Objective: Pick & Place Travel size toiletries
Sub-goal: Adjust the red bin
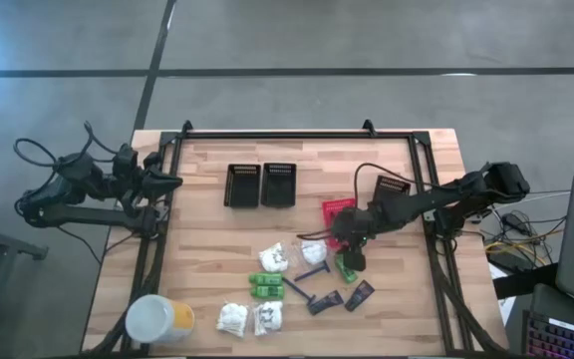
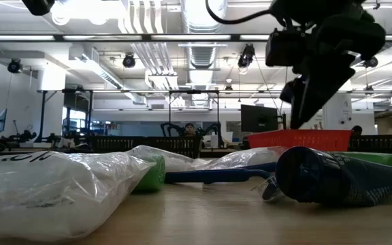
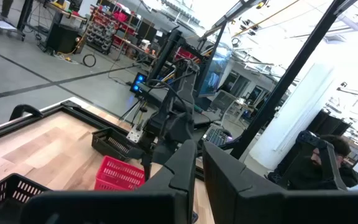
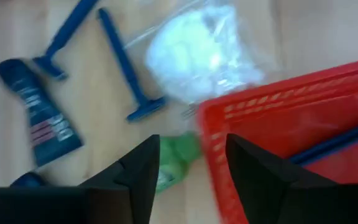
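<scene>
From above, the right gripper (image 1: 350,242) is seen over the table's (image 1: 207,239) right half, beside the red basket (image 1: 337,212); toiletries (image 1: 267,286) are scattered toward the near edge. The left gripper (image 1: 172,182) is parked at the left edge. In the left wrist view its fingers (image 3: 185,171) are pressed together. In the right wrist view the right fingers (image 4: 145,165) are spread, empty, above a green pack (image 4: 173,158) and blue razors (image 4: 120,65).

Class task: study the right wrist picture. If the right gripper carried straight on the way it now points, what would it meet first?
Most likely the green pack, seen between the open fingers of the right gripper. The red basket has its rim right beside that line, so it might be clipped first; depth is unclear.
</scene>
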You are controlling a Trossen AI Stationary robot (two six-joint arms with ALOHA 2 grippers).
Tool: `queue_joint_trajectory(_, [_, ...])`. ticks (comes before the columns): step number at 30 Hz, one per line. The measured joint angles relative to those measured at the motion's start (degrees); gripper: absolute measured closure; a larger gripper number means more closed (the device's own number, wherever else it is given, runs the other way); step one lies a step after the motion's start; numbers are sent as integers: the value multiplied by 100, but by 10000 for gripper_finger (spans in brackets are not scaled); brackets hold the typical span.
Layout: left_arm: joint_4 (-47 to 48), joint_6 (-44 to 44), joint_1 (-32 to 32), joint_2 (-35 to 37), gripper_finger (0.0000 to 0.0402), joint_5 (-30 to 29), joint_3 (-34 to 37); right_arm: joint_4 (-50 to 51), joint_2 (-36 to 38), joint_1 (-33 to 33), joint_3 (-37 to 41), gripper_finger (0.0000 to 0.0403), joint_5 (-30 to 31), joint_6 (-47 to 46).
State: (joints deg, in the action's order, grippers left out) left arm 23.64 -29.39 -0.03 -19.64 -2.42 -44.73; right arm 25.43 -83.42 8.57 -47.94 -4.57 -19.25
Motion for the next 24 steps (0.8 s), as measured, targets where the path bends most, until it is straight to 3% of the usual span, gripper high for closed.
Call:
queue_joint_trajectory(7, [0, 0, 0, 1, 367, -2, 0, 409, -76, 22, -740, 232, 1053, -113])
queue_joint_trajectory(15, [0, 0, -2, 1, 367, -2, 0, 2367, -827, 349, -1488, 211, 1074, 465])
queue_joint_trajectory(24, [-2, 0, -2, 1, 367, -2, 0, 2571, -1629, 540, -1821, 244, 1164, 585])
